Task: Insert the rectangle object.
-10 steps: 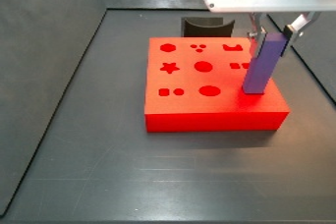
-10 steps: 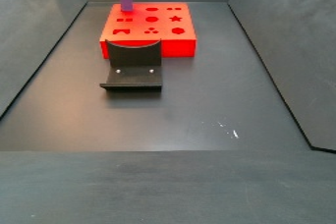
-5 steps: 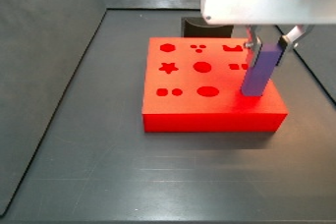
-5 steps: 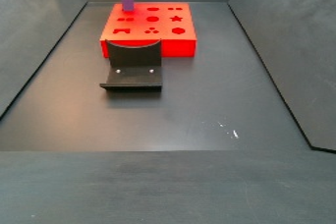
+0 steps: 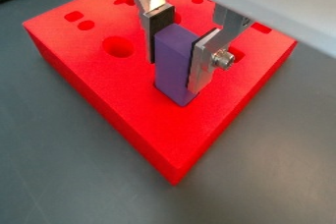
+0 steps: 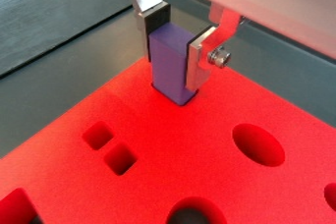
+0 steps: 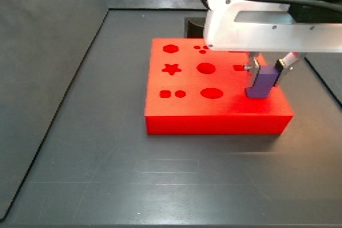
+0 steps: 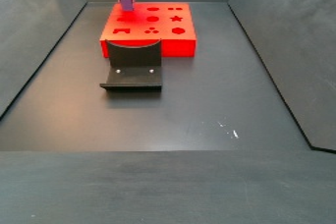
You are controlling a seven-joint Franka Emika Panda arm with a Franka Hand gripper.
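— What have your jaws got?

— My gripper [image 5: 184, 43] is closed on the rectangle object [image 5: 175, 63], one silver finger [image 6: 203, 57] flat against each narrow face. The bar stands upright, and in both wrist views its lower end has gone below the top surface of the red block [image 5: 118, 100], near one edge of the block.

— So which step is this?

— The insertion itself, I judge. In a side view the purple bar [image 7: 262, 80] shows only a short length above the block [image 7: 214, 122], with my gripper [image 7: 267, 64] low over it. Whether the bar has bottomed out in its hole I cannot tell; the hole's rim is hidden by the bar.

— What does the next move call for?

— Probably a straight push down, keeping the bar vertical so it does not bind against the walls of the slot, then opening my fingers and lifting clear. My fingertips sit close to the block's surface, so little travel is left before I must let go.

— Anything else nearby?

— The fixture [image 8: 133, 71] stands on the floor just beside the block [image 8: 184, 43], well out of my way.
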